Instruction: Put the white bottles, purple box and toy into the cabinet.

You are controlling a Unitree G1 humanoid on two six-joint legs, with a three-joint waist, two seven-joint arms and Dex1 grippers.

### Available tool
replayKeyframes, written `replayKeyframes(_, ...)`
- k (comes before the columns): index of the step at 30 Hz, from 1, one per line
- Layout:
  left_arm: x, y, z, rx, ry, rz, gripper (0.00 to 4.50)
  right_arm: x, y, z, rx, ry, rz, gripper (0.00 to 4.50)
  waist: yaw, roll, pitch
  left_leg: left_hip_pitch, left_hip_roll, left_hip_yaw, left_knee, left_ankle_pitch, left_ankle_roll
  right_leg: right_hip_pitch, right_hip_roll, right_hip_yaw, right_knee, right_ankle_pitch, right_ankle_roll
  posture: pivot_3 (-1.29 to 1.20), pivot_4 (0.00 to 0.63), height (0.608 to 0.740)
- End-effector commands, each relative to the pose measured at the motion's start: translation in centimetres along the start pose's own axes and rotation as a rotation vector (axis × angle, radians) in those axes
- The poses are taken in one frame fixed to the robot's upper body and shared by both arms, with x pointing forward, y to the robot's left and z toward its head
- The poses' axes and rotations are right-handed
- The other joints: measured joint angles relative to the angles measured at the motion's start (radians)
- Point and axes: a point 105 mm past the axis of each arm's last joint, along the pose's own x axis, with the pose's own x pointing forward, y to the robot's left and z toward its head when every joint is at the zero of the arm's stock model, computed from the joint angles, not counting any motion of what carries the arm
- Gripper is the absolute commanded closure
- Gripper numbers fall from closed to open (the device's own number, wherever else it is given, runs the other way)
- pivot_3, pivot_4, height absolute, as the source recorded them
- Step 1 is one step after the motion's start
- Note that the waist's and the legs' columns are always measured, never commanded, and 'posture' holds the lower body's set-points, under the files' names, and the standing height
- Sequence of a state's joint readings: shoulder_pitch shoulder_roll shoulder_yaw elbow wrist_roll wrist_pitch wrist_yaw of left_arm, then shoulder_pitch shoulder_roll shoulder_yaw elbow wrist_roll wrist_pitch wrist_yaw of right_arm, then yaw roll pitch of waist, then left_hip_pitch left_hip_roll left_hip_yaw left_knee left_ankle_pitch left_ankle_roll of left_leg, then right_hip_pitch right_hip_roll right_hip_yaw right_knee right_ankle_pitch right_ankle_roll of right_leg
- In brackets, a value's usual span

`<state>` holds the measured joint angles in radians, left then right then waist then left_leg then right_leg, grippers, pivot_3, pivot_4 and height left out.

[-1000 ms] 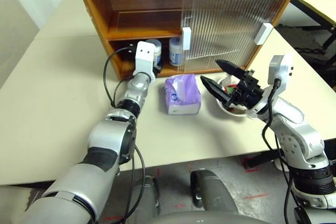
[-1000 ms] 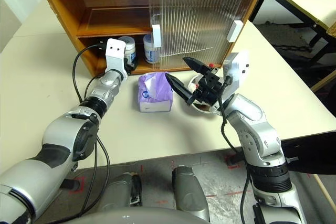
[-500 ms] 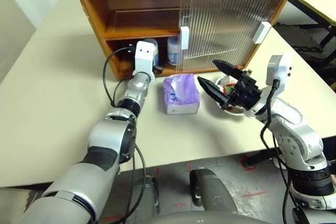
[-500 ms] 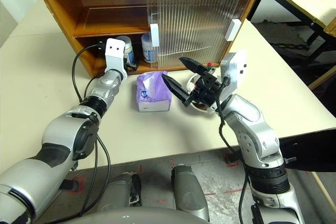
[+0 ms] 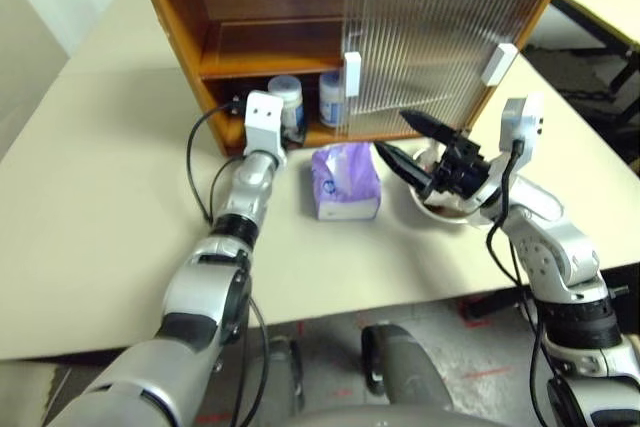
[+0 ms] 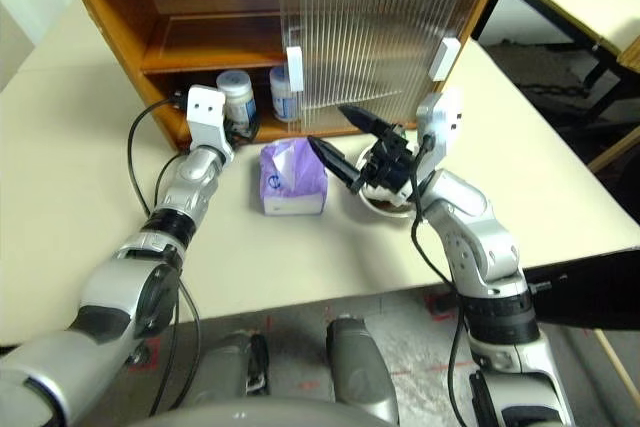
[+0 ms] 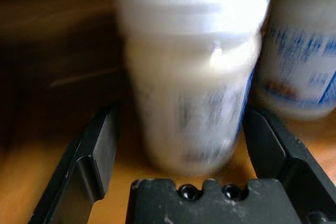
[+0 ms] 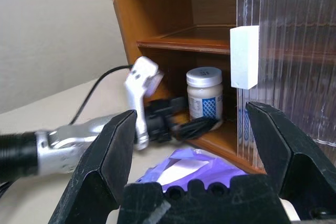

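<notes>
Left tool has backed off w/ fingers apart; two white bottles stand on cabinet lower shelf. Purple box on tabletop nearer; right tool spread wide, right of box.

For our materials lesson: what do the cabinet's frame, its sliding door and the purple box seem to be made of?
Cabinet frame: looks like wood or wood veneer, orange-brown with a smooth, slightly glossy finish.
Sliding door: probably ribbed translucent plastic, possibly glass; fine vertical ridges blur what is behind it.
Purple box: seemingly a soft plastic-film pack, lilac and crinkled, its top creased.
</notes>
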<state>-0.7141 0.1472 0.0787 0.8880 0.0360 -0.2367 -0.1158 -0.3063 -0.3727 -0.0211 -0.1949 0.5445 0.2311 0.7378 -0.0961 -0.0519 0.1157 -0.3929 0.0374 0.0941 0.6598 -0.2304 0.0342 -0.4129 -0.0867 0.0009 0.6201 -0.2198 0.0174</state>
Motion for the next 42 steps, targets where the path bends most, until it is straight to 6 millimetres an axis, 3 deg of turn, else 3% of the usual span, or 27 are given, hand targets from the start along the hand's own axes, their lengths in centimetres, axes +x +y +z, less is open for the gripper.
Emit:
replayKeyframes(1, -1.6, 0.8, -0.4, 0.028, 0.012, -0.013, 0.01, -0.8, -1.2, 0.2, -0.032, 0.003, -0.019, 0.00, 0.009, 0.000, 0.000, 0.000, 0.000, 0.000, 0.000, 0.000, 0.000, 0.000, 0.000, 0.000, 0.000, 0.000, 0.000, -0.05, 0.063, 0.740)
replayKeyframes(7, -4.7, 1.6, -1.4, 0.071, 0.072, -0.063, 0.01, -1.9, -2.2, 0.1, -0.041, 0.018, -0.030, 0.00, 0.032, 0.000, -0.001, 0.000, 0.000, 0.001, 0.000, 0.000, 0.000, 0.000, 0.000, 0.000, 0.000, 0.001, -0.001, -0.04, 0.053, 0.740)
replayKeyframes(11, -6.0, 0.8, -1.3, 0.027, 0.132, -0.177, 0.01, -2.9, -2.8, 0.4, -0.054, 0.022, -0.049, 0.00, 0.038, 0.002, -0.003, 0.001, 0.000, 0.001, 0.000, 0.000, 0.000, 0.000, 0.000, 0.000, 0.000, 0.000, -0.001, -0.04, 0.042, 0.740)
replayKeyframes(18, -7.1, -0.6, 0.2, -0.137, 0.203, -0.351, 0.01, -4.2, -3.5, 0.8, -0.074, 0.029, -0.070, 0.00, 0.040, 0.004, -0.010, 0.000, 0.000, 0.001, 0.001, 0.000, 0.000, 0.000, 0.000, 0.000, 0.000, 0.000, 0.000, -0.05, 0.025, 0.740)
replayKeyframes(22, -7.6, -1.6, 1.1, -0.328, 0.247, -0.412, 0.01, -4.5, -3.7, 0.8, -0.085, 0.032, -0.081, 0.00, 0.033, 0.007, -0.017, 0.001, 0.000, 0.001, 0.001, 0.000, 0.000, 0.000, 0.001, 0.000, 0.000, -0.001, 0.000, -0.05, 0.014, 0.740)
replayKeyframes(27, -8.7, -3.5, 1.0, -0.457, 0.355, -0.512, 0.01, -4.6, -3.7, 0.7, -0.094, 0.040, -0.084, 0.00, 0.032, 0.007, -0.028, 0.001, -0.002, 0.001, 0.002, 0.000, 0.000, 0.001, 0.001, 0.001, 0.001, -0.001, 0.001, -0.06, 0.007, 0.740)
replayKeyframes(32, -9.1, -4.7, 1.5, -0.623, 0.416, -0.555, 0.01, -4.7, -3.6, 0.7, -0.103, 0.044, -0.084, 0.00, 0.029, 0.007, -0.035, 0.002, -0.003, 0.000, 0.002, 0.000, 0.000, 0.002, 0.001, 0.002, 0.001, -0.001, 0.001, -0.08, 0.000, 0.740)
replayKeyframes(36, -8.8, -6.5, 0.3, -0.652, 0.507, -0.558, 0.01, -4.9, -3.4, 0.6, -0.110, 0.050, -0.086, 0.00, 0.028, 0.008, -0.040, 0.003, -0.005, 0.000, 0.002, 0.000, 0.000, 0.003, 0.001, 0.002, 0.001, 0.000, 0.001, -0.10, 0.000, 0.740)
replayKeyframes(42, -8.1, -8.5, 0.0, -0.701, 0.547, -0.597, 0.01, -5.0, -3.2, 0.6, -0.110, 0.053, -0.089, 0.00, 0.026, 0.009, -0.046, 0.003, -0.006, 0.000, 0.003, 0.000, 0.000, 0.003, 0.001, 0.003, 0.001, -0.001, 0.001, -0.11, 0.000, 0.740)
